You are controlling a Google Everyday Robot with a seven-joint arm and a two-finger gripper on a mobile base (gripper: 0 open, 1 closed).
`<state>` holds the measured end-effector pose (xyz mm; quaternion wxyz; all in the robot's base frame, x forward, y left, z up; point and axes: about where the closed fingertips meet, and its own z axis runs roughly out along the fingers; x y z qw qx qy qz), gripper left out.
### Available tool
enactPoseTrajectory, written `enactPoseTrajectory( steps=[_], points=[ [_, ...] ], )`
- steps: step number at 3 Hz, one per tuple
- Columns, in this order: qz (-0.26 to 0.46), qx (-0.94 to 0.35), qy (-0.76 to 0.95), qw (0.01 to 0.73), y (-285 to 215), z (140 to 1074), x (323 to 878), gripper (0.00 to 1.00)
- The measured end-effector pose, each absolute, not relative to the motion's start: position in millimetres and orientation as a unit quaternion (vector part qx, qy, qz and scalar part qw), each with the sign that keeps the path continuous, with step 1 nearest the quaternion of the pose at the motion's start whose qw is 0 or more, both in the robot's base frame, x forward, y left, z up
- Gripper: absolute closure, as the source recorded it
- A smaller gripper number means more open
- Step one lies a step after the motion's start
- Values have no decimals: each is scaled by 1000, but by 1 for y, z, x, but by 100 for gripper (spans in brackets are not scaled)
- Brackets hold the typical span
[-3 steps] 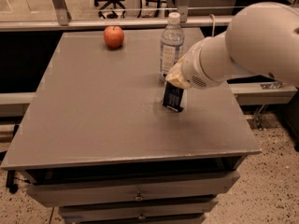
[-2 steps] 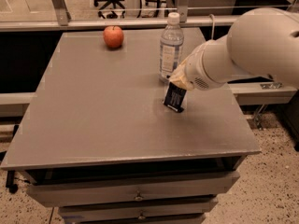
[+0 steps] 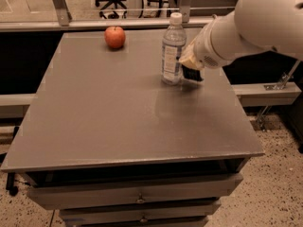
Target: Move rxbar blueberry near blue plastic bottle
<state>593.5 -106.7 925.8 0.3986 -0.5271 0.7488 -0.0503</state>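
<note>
Right of the middle, up high, the gripper (image 3: 191, 72) held the rxbar blueberry (image 3: 193, 76) tight, just beside the blue plastic bottle (image 3: 173, 51); one bump could tip that bottle over.

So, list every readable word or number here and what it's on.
Tall clear plastic bottle, blue-and-white label: too blurred to read.
Dark navy snack bar at the tool, close beside the bottle: nothing legible.
No other text.

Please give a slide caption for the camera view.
Robot hand holds dark navy-blue snack bar beside tall clear plastic bottle on grey table; red apple farther back.
</note>
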Motion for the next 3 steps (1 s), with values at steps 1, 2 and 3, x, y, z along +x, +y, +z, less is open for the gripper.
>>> enactPoseTrajectory(
  steps=[1, 2, 3],
  points=[
    [-94, -535, 726, 422, -119, 985, 627, 100],
    [-93, -530, 729, 423, -122, 982, 627, 100],
    [-91, -526, 732, 422, -126, 974, 626, 100]
  ],
)
